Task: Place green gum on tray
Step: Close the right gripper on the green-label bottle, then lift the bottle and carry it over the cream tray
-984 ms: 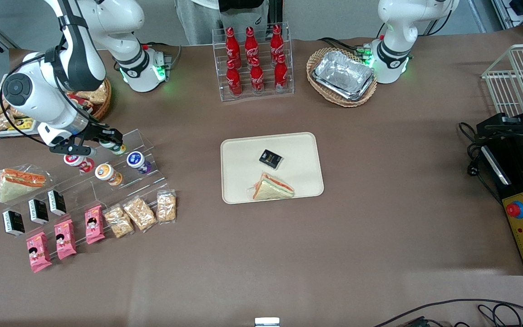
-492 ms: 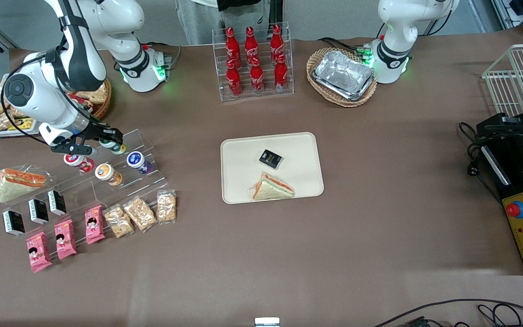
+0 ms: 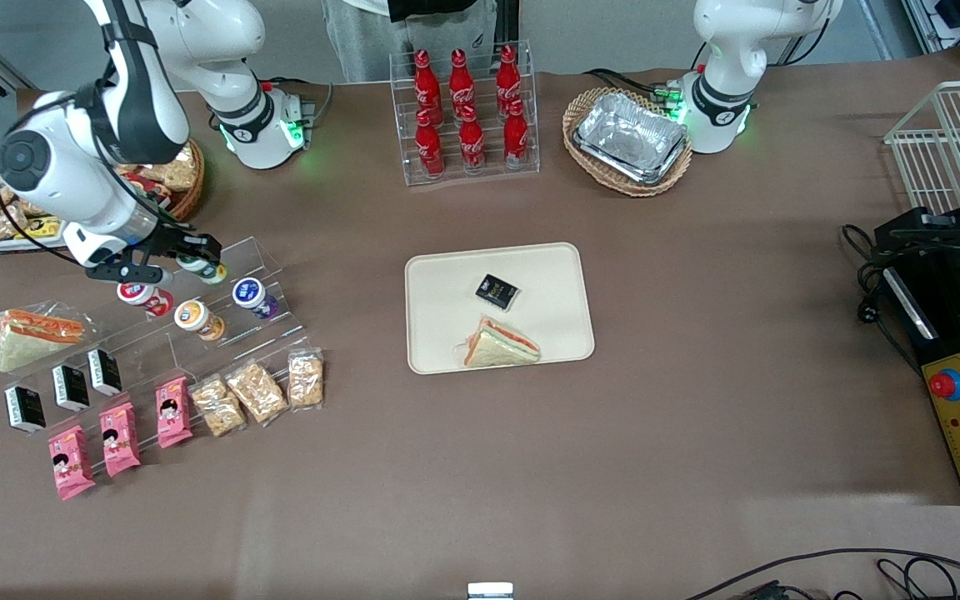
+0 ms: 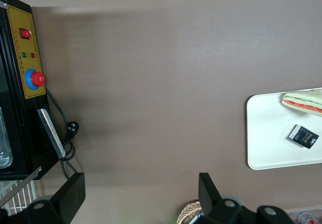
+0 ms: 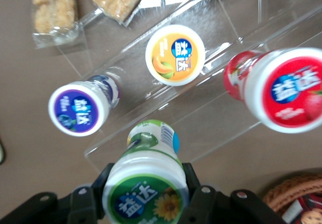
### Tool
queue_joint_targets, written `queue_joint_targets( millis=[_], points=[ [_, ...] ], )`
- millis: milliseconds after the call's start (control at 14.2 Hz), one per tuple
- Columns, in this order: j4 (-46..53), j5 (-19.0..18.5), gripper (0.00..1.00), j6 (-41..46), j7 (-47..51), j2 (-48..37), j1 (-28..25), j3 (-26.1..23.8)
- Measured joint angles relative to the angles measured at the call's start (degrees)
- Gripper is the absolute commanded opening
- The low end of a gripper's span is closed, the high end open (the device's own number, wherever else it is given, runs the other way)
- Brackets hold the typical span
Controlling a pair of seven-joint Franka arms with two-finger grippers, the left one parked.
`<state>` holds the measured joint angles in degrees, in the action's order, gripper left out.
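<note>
My right gripper (image 3: 195,262) is shut on the green gum (image 3: 202,268), at the top step of a clear acrylic display stand (image 3: 267,254) toward the working arm's end of the table. In the right wrist view the green gum (image 5: 146,189) shows its white lid with a green rim, and a black finger (image 5: 198,196) presses on each side of it. The gripper (image 5: 146,191) holds it just above the stand's top step. The cream tray (image 3: 447,275) lies mid-table, holding a black packet (image 3: 497,291) and a wrapped sandwich (image 3: 501,343). The tray (image 4: 266,133) also appears in the left wrist view.
On the stand's top step is also a red-lidded canister (image 3: 140,294), and on the step below are an orange one (image 3: 191,315) and a purple one (image 3: 247,292). Snack packets (image 3: 255,392) lie nearer the front camera. A cola bottle rack (image 3: 465,108) and a basket of foil trays (image 3: 628,140) stand farther back.
The right arm has closed its gripper on the green gum. Nothing else has moved.
</note>
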<state>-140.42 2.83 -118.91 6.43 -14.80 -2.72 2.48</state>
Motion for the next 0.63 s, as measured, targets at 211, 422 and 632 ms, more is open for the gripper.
queue_joint_targets(
  millis=[211, 422, 632],
  points=[
    [8.7, 0.0, 0.16, 10.3, -0.3, -0.6, 0.0, 0.0],
    [15.2, 0.1, 0.15, 14.9, -0.3, -0.7, -2.1, -0.3],
    [19.2, 0.4, 0.12, 17.0, 8.6, 0.0, -10.7, -0.6]
  ],
)
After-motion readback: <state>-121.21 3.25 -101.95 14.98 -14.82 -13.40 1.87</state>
